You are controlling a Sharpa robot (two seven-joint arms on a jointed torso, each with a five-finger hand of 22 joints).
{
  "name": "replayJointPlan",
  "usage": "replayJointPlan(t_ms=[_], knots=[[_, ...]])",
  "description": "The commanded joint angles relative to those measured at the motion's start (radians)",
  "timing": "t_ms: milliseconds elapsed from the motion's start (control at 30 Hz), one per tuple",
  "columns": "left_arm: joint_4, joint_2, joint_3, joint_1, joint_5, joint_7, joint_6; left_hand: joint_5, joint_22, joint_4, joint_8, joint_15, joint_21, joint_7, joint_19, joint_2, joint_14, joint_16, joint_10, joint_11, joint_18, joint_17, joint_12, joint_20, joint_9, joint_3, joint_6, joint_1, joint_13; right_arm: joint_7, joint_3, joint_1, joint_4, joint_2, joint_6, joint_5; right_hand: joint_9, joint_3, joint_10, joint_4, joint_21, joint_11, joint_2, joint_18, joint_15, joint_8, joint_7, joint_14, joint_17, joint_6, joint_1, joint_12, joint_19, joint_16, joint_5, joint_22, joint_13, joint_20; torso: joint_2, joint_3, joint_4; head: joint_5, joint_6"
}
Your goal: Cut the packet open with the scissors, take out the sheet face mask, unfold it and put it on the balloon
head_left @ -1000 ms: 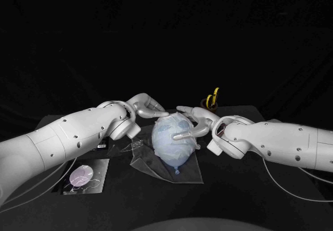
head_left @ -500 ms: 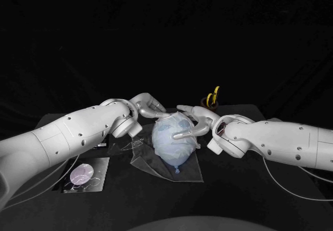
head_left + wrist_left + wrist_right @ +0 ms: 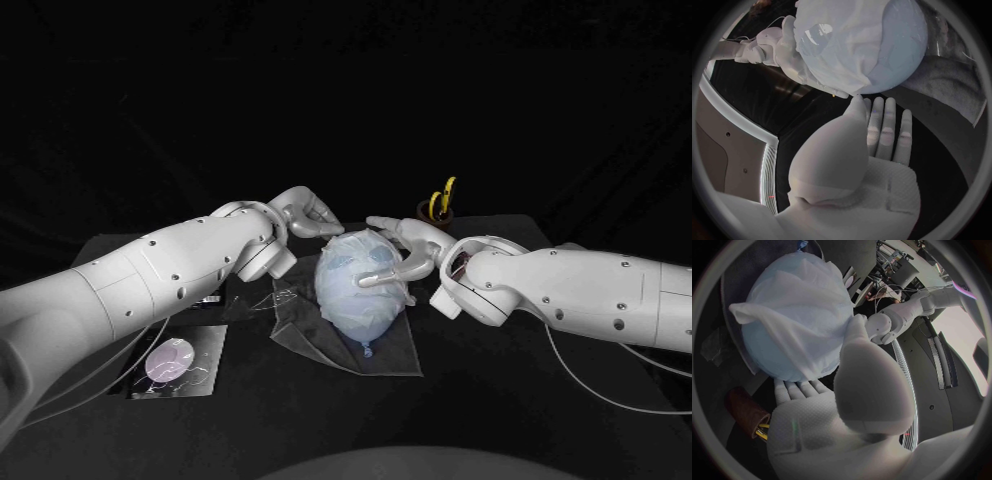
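The pale blue balloon (image 3: 361, 290) lies mid-table with the white sheet mask (image 3: 353, 268) draped over it; the mask (image 3: 845, 45) looks creased and one flap (image 3: 761, 315) sticks out. My right hand (image 3: 404, 250) rests against the balloon, thumb (image 3: 856, 332) pressed on the mask and fingers (image 3: 795, 388) behind it. My left hand (image 3: 300, 215) hovers just off the balloon's far left side, its fingers (image 3: 887, 130) partly curled and holding nothing. The yellow-handled scissors (image 3: 444, 198) stand in a brown holder (image 3: 747, 415) behind the right hand.
A dark grey cloth (image 3: 310, 335) lies under the balloon. The face mask packet (image 3: 176, 365) lies flat at the front left, under my left arm. The table's far edge runs behind both hands.
My left hand has come off the top of the balloon and drawn back a little to the left. The right hand and the balloon have stayed put.
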Motion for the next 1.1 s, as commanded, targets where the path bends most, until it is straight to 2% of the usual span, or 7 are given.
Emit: replayJointPlan(t_ms=[33, 167, 400, 567, 600, 767, 1100], knots=[[-0.005, 0.006, 0.001, 0.000, 0.005, 0.033, -0.076, -0.001, 0.002, 0.000, 0.011, -0.005, 0.010, -0.003, 0.018, 0.018, 0.014, 0.007, 0.020, -0.007, 0.011, 0.008, -0.009, 0.000, 0.004, 0.027, 0.015, 0.011, -0.001, -0.009, -0.002, -0.003, 0.003, 0.001, 0.019, -0.015, 0.001, -0.005, -0.007, 0.000, 0.004, 0.001, -0.001, 0.006, 0.001, 0.007, 0.173, -0.002, -0.001, 0.005, 0.009, 0.006, 0.009, -0.001, -0.004, 0.000, 0.001, 0.000, -0.001, 0.0002, 0.0007, -0.001, -0.001], [-0.011, 0.010, 0.001, 0.000, 0.017, 0.039, -0.098, -0.003, 0.003, 0.003, 0.025, -0.008, 0.023, 0.002, 0.039, 0.032, 0.027, 0.001, 0.050, -0.009, 0.012, 0.024, -0.041, -0.002, 0.018, 0.137, 0.005, 0.018, -0.002, -0.011, -0.002, -0.003, 0.003, 0.001, 0.020, -0.016, 0.001, -0.002, -0.007, 0.000, 0.004, 0.001, 0.003, 0.006, 0.001, 0.007, 0.173, -0.002, -0.001, 0.005, 0.010, 0.007, 0.009, -0.001, -0.004, -0.001, 0.000, 0.000, -0.002, -0.0002, 0.0009, -0.001, 0.000], [-0.003, 0.000, 0.001, -0.001, 0.078, 0.056, -0.069, -0.004, -0.010, 0.002, 0.023, 0.014, 0.011, 0.030, 0.006, -0.034, 0.001, -0.035, -0.009, 0.021, -0.006, 0.040, -0.054, 0.001, 0.038, 0.334, -0.064, -0.154, -0.004, -0.012, -0.002, -0.003, 0.002, 0.002, 0.020, -0.017, 0.001, -0.002, -0.007, 0.000, 0.004, 0.001, 0.003, 0.006, 0.001, 0.007, 0.173, -0.002, -0.001, 0.005, 0.010, 0.007, 0.009, -0.001, -0.004, -0.001, 0.000, 0.000, -0.002, -0.0004, 0.0005, 0.000, 0.007], [0.026, -0.021, 0.002, -0.001, 0.118, 0.067, 0.021, 0.000, -0.076, 0.004, -0.046, 0.066, -0.092, 0.085, -0.283, -0.178, -0.127, -0.108, -0.167, 0.077, -0.066, 0.015, -0.051, 0.005, 0.004, 0.105, -0.172, -0.431, -0.003, -0.013, -0.002, -0.003, 0.001, 0.001, 0.022, -0.017, 0.001, -0.002, -0.007, 0.000, 0.004, 0.001, 0.003, 0.006, 0.001, 0.007, 0.173, -0.002, -0.001, 0.005, 0.010, 0.007, 0.009, -0.001, -0.004, -0.001, 0.000, 0.000, -0.001, -0.0005, 0.0017, -0.002, 0.010], [0.033, -0.025, 0.002, -0.001, 0.116, 0.069, 0.037, 0.001, -0.082, 0.000, -0.052, 0.072, -0.102, 0.092, -0.306, -0.145, -0.138, -0.115, -0.187, 0.073, -0.064, 0.011, -0.045, 0.004, -0.001, 0.003, -0.184, -0.408, 0.000, -0.013, -0.002, -0.004, 0.001, 0.001, 0.022, -0.017, 0.001, -0.002, -0.007, 0.000, 0.004, 0.001, 0.003, 0.006, 0.001, 0.007, 0.173, -0.002, -0.001, 0.005, 0.010, 0.007, 0.009, -0.001, -0.004, -0.001, 0.000, 0.000, -0.001, -0.0003, 0.0017, -0.003, 0.010], [0.063, -0.036, 0.002, -0.002, 0.087, 0.075, 0.074, 0.005, -0.099, 0.013, -0.080, 0.101, -0.125, 0.114, -0.382, -0.273, -0.292, -0.161, -0.271, 0.106, -0.067, -0.029, -0.052, 0.006, -0.018, -0.220, -0.239, -0.366, -0.003, -0.014, -0.002, -0.005, 0.000, 0.001, 0.024, -0.018, 0.001, -0.002, -0.007, 0.000, 0.004, 0.001, 0.003, 0.006, 0.001, 0.007, 0.173, -0.002, -0.001, 0.005, 0.010, 0.007, 0.009, -0.001, -0.004, -0.001, 0.000, 0.000, -0.001, -0.0007, 0.0014, -0.003, 0.008], [0.089, -0.036, 0.002, -0.002, 0.048, 0.084, 0.069, 0.006, -0.102, 0.013, -0.086, 0.109, -0.127, 0.125, -0.388, -0.292, -0.337, -0.159, -0.295, 0.115, -0.067, -0.041, -0.050, 0.006, -0.027, -0.239, -0.264, -0.396, -0.002, -0.015, -0.002, -0.007, -0.001, 0.002, 0.026, -0.019, 0.001, -0.002, -0.007, 0.000, 0.004, 0.001, 0.003, 0.006, 0.001, 0.007, 0.173, -0.002, -0.001, 0.005, 0.010, 0.007, 0.009, -0.001, -0.004, -0.001, 0.000, 0.000, -0.001, 0.0004, -0.0001, -0.002, 0.005]])
